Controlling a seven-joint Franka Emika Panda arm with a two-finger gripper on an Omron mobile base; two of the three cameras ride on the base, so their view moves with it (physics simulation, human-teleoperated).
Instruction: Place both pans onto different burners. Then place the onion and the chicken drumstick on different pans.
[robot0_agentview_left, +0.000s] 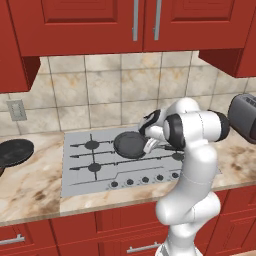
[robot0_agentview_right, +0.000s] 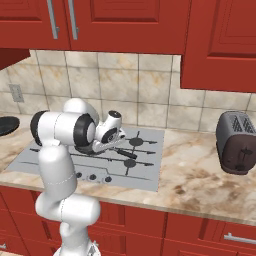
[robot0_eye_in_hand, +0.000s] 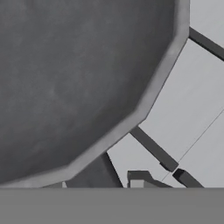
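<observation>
Dark-grey metal marks the smaller pan (robot0_agentview_left: 131, 144), which rests on the central burner area of the cooktop (robot0_agentview_left: 80, 165), its handle (robot0_agentview_right: 123, 152) pointing right. The end effector (robot0_agentview_left: 149, 145) sits at the pan's right rim, beside the handle root; the hand view looks straight down on the pan's bowl and rim. Whether the fingers grip the handle cannot be told; they appear partly parted. The wider black pan (robot0_agentview_left: 15, 151) lies on the surface (robot0_agentview_left: 30, 190) well to the left, off the cooktop, so reaching it calls for a long leftward move. A toaster (robot0_agentview_right: 238, 142) stands far right, clear of that path. Nothing blocks the left burners (robot0_agentview_left: 93, 145).
</observation>
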